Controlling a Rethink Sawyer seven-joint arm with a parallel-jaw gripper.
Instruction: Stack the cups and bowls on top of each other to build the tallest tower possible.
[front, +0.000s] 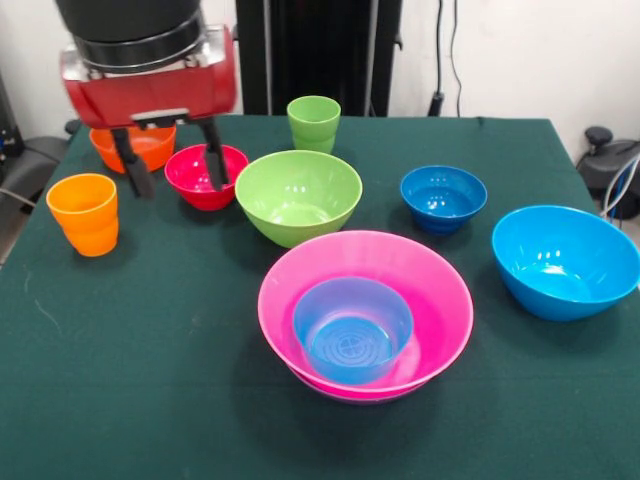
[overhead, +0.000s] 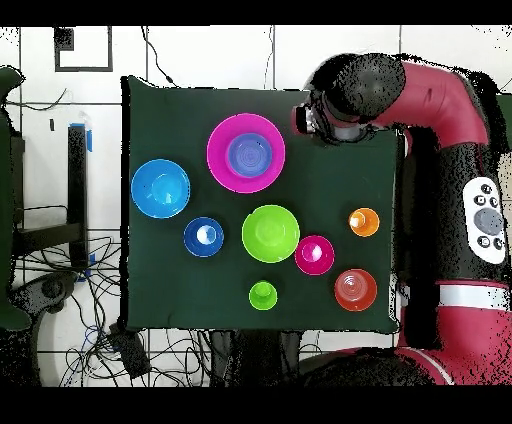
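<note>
The pink bowl (front: 365, 315) sits at lower centre on the green worktop (front: 130, 400), with a light-blue bowl (front: 352, 328) nested inside. The cups and other bowls stand apart above it. At upper left, the tool (front: 175, 163) hangs with fingers spread wide, empty, over the bare worktop.
</note>
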